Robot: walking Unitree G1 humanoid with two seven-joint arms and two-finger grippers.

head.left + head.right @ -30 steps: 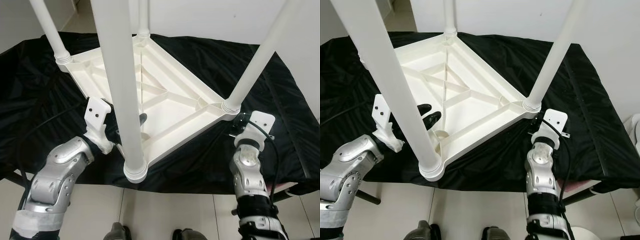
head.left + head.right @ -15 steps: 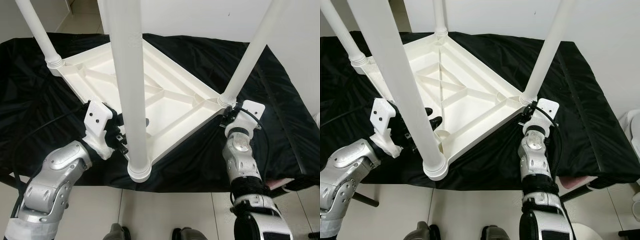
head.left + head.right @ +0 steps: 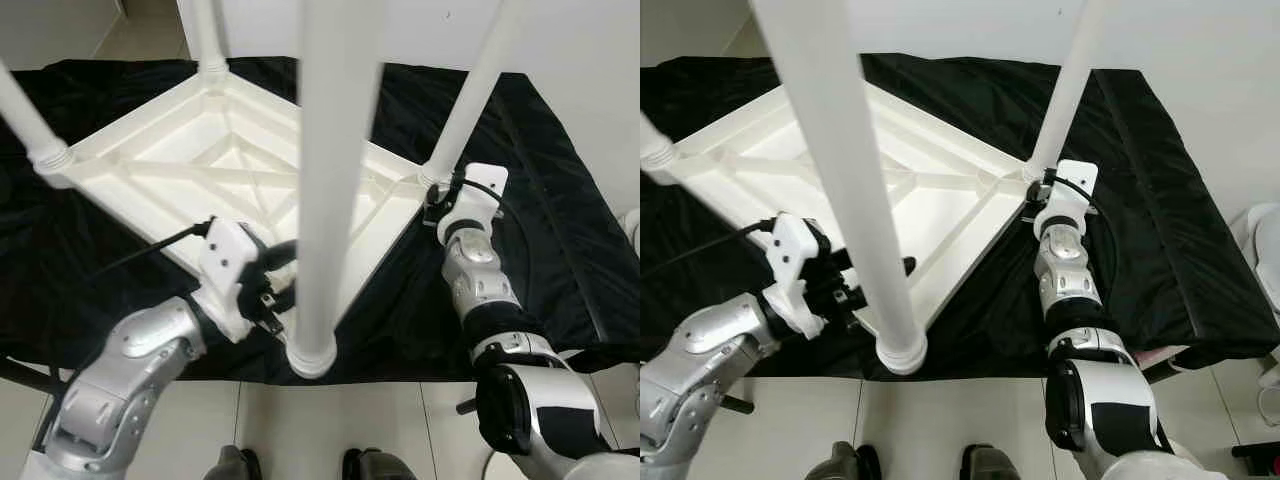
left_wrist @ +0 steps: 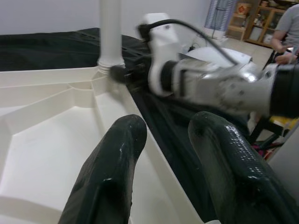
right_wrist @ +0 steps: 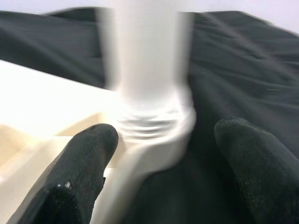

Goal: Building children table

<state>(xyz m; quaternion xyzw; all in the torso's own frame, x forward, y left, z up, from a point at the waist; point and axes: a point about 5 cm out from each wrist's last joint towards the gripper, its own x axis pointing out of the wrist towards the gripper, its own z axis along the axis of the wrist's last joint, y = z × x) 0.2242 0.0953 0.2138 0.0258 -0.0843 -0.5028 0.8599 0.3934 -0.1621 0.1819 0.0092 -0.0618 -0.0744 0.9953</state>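
Since earlier, right gripper [image 5: 159, 154] has closed in on the leg [image 5: 147, 70] base, mid-right. Its open jaws straddle the upright leg; left gripper [image 4: 163, 154], open, straddles the tabletop [image 3: 150, 190] rim.

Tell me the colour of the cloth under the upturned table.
Black: the cloth shows best in the right eye view, spread beneath the white table.

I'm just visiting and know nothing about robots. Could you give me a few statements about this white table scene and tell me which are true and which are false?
1. The white table lies upside down with its legs pointing up. True.
2. It rests on a red cloth. False: the cloth is black.
3. The right gripper has its fingers spread either side of a leg's base. True.
4. The left gripper holds a screwdriver. False: its fingers are open over the table's rim, holding nothing.
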